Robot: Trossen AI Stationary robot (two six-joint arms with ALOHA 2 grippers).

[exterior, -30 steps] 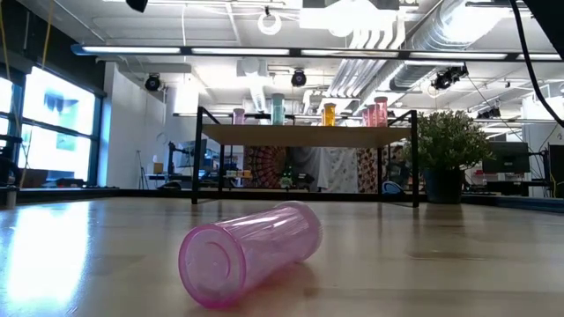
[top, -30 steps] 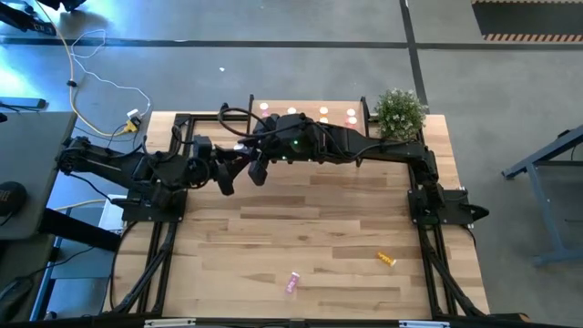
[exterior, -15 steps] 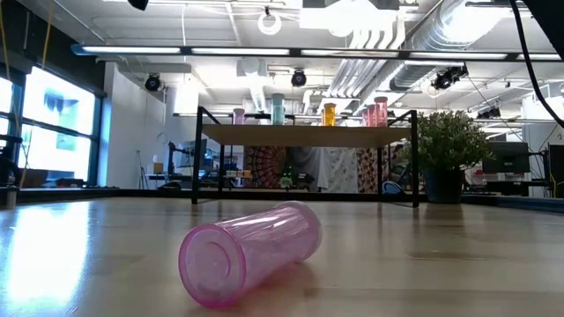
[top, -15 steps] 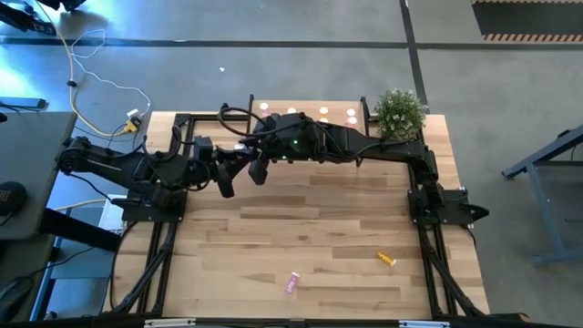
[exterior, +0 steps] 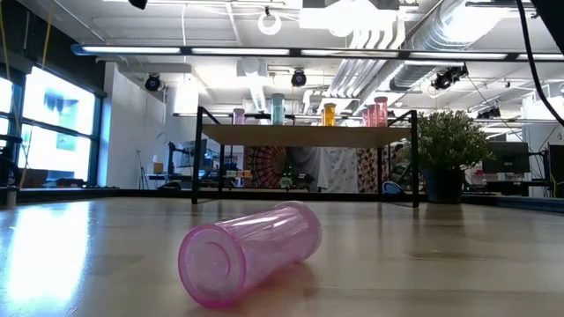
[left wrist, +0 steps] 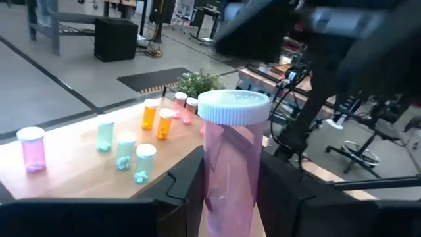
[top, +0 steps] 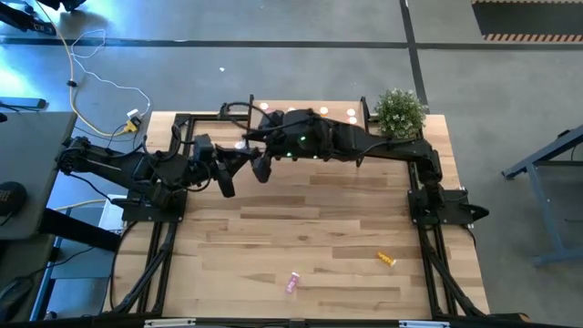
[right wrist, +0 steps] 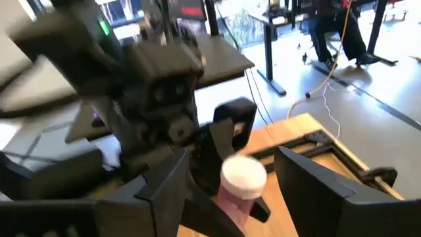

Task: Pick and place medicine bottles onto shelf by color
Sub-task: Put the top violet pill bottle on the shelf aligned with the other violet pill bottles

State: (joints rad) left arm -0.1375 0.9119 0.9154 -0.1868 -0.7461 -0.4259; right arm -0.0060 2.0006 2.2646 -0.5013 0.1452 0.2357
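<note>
Overhead, pale wooden tabletop [top: 310,228], grey concrete floor [top: 301,64], ceiling ducts [exterior: 414,35]

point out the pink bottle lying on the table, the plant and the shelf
pink bottle [exterior: 251,251], low view, its clear side wall
plant [exterior: 449,141], low view, its leaves
shelf [exterior: 304,135], low view, board's front edge

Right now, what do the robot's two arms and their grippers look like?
Both arms are dark, nearly black, jointed and boxy, mounted on black metal frames at the table's sides. The right arm shows a small green light near its wrist, and black cables loop beside it. The left gripper and right gripper each have two broad, flat, angular dark fingers.
</note>
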